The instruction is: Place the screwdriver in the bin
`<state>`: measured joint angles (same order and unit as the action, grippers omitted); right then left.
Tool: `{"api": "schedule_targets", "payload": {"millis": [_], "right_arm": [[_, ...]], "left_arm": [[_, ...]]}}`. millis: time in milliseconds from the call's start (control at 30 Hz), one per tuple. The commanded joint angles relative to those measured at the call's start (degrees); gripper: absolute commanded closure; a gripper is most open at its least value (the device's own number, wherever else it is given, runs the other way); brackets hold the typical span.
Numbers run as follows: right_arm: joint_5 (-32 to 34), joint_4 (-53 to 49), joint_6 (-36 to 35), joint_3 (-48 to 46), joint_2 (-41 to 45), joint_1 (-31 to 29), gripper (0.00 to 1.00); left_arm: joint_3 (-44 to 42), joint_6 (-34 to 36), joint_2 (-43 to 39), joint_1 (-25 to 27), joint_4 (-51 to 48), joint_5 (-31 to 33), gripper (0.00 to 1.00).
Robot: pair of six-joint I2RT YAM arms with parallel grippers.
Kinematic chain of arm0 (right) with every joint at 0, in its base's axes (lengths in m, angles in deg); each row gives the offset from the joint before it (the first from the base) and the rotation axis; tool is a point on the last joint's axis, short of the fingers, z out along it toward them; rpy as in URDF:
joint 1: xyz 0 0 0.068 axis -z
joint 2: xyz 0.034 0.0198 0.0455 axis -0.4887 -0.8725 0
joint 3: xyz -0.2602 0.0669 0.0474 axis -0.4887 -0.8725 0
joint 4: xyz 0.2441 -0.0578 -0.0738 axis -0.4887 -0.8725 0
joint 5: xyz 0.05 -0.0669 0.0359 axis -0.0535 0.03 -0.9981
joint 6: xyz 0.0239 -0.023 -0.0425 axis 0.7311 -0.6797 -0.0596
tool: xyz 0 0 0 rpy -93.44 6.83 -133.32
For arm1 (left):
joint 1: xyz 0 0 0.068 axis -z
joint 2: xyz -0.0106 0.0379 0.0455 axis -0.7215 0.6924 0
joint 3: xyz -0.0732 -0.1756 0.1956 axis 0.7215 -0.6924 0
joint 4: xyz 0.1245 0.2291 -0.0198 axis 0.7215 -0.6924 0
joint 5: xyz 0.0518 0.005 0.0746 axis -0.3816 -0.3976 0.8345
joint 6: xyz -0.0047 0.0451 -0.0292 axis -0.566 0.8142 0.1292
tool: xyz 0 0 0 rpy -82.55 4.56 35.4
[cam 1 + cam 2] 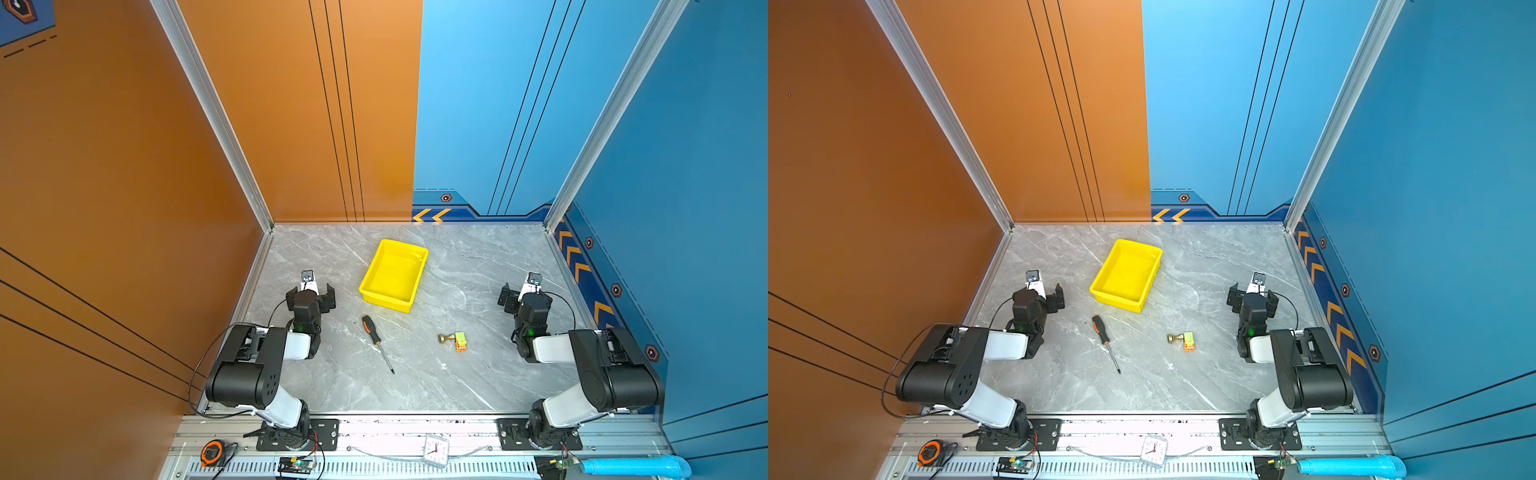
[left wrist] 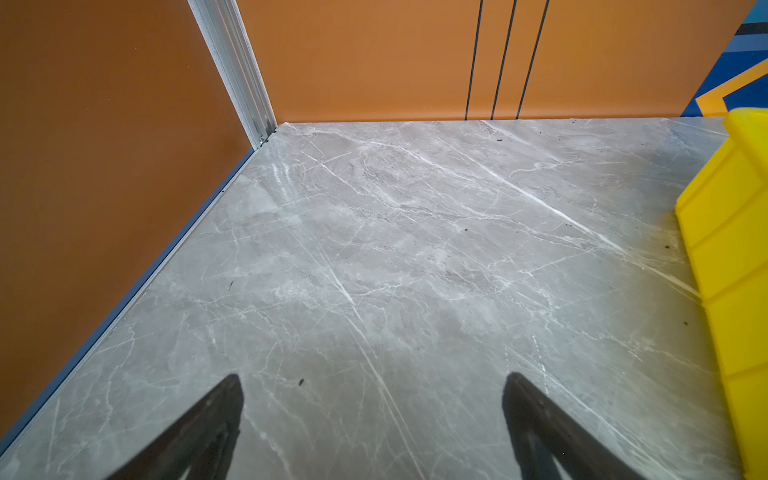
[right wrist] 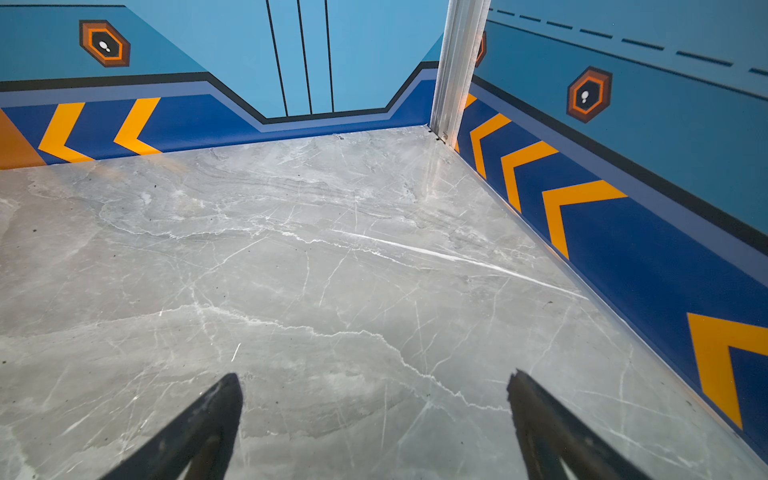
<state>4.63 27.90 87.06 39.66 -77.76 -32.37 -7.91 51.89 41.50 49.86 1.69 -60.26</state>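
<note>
Marble table [image 1: 415, 386]: screwdriver [image 1: 371, 330] clear of spread left jaws.

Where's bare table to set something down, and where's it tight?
Free: behind the bin to the back wall, and the near strip past the screwdriver tip. Tighter: mid-table, where screwdriver, brass knob and toy block lie between left gripper and right gripper.

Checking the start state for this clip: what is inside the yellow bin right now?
Nothing shows inside the yellow bin: its bare floor is visible in both top views. The screwdriver lies on the table in front of it. The strip of floor behind the near wall is hidden.
</note>
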Motion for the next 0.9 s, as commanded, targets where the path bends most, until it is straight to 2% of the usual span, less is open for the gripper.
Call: {"api": "schedule_targets", "payload": {"millis": [0, 667, 867], "right_arm": [[1.2, 0.0, 0.7, 0.6, -0.6, -0.5, 0.0], [1.3, 0.0, 0.6, 0.6, -0.6, -0.6, 0.0], [4.2, -1.0, -0.9, 0.7, 0.7, -2.6, 0.0]], "left_arm": [[-0.4, 1.0, 0.4, -0.4, 0.9, -1.2, 0.02], [-0.4, 1.0, 0.4, -0.4, 0.9, -1.2, 0.02], [-0.4, 0.9, -0.1, -0.4, 0.5, -0.9, 0.02]]}}
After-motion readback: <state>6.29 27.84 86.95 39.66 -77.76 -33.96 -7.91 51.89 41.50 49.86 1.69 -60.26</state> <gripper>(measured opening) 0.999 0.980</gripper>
